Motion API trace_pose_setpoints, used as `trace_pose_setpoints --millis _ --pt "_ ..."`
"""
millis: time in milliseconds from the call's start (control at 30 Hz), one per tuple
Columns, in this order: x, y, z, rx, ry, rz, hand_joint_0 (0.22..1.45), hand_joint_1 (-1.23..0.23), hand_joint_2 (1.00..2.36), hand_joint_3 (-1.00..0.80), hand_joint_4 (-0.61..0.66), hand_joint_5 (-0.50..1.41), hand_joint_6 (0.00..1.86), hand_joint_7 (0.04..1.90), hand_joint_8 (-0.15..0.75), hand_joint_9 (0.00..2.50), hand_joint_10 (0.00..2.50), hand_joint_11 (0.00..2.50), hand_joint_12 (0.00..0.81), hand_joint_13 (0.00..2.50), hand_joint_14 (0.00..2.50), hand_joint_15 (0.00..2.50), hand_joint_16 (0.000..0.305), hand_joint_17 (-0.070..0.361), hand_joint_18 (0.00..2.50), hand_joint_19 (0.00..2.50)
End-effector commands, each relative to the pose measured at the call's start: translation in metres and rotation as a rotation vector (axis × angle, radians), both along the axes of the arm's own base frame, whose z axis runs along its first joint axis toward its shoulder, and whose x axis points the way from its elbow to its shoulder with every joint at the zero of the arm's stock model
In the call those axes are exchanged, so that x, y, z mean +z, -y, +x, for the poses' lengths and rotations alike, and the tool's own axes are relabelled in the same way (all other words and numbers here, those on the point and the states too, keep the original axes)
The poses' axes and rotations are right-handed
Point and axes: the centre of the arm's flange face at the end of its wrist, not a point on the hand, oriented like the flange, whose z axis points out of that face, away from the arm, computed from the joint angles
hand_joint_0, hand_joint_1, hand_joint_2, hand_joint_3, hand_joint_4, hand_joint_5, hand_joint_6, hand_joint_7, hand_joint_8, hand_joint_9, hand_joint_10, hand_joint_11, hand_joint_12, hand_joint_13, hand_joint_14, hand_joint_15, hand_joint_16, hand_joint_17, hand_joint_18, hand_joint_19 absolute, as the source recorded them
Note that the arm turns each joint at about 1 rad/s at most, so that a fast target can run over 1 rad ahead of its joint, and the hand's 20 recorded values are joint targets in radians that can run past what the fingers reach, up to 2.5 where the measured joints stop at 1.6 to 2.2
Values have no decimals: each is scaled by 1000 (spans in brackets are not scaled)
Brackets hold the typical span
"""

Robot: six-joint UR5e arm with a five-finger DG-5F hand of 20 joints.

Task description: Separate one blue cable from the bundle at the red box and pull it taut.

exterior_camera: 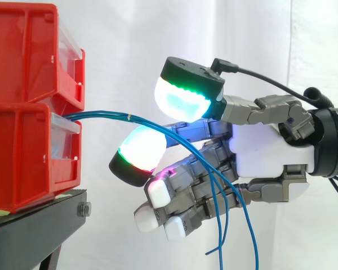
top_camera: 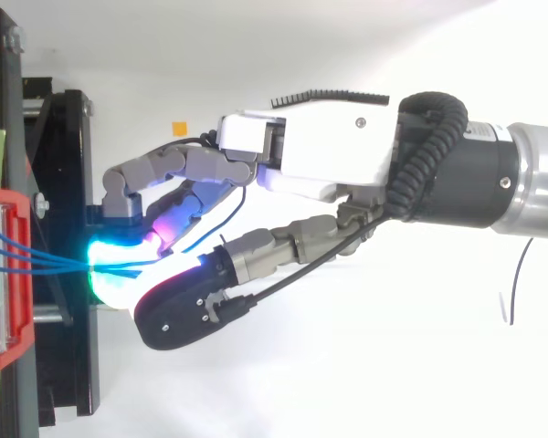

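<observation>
A white curtain [exterior_camera: 129, 34] backs the scene. At the left, two red bins [exterior_camera: 22, 56] sit stacked on a black stand [exterior_camera: 39, 219]. The robot hand [exterior_camera: 270, 152] reaches in level from the right, its palm facing the bins. Two large glowing pads [exterior_camera: 183, 95], one above the other, close around a bundle of thin blue cables [exterior_camera: 101, 116], apparently pinching it, though glare hides the exact contact. The other fingers curl underneath, holding nothing. The cables leave the front of the lower bin, run nearly level to the pads, then pass across the hand and hang loose below it, their ends dangling free.
</observation>
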Motion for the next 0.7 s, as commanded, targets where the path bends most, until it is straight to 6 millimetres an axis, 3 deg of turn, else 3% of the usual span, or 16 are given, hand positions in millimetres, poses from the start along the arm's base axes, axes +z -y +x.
trace_pose_setpoints --millis 0,267,500,667 --pt "-1 3 -1 3 -8 1 615 -479 1012 -349 42 -76 503 1273 283 851 19 639 319 655 16 421 37 83 484 614" --pt "5 11 0 6 -13 0 615 -441 1013 -316 24 -72 503 1288 291 897 21 660 322 672 16 432 38 84 496 628" --pt "14 19 0 14 -25 -1 619 -449 1013 -302 39 -60 500 1464 302 929 23 696 330 697 16 438 38 86 519 627" --pt "14 22 0 14 -27 -11 621 -492 1015 -274 53 -77 564 1401 302 935 22 705 335 711 16 437 38 86 540 608"
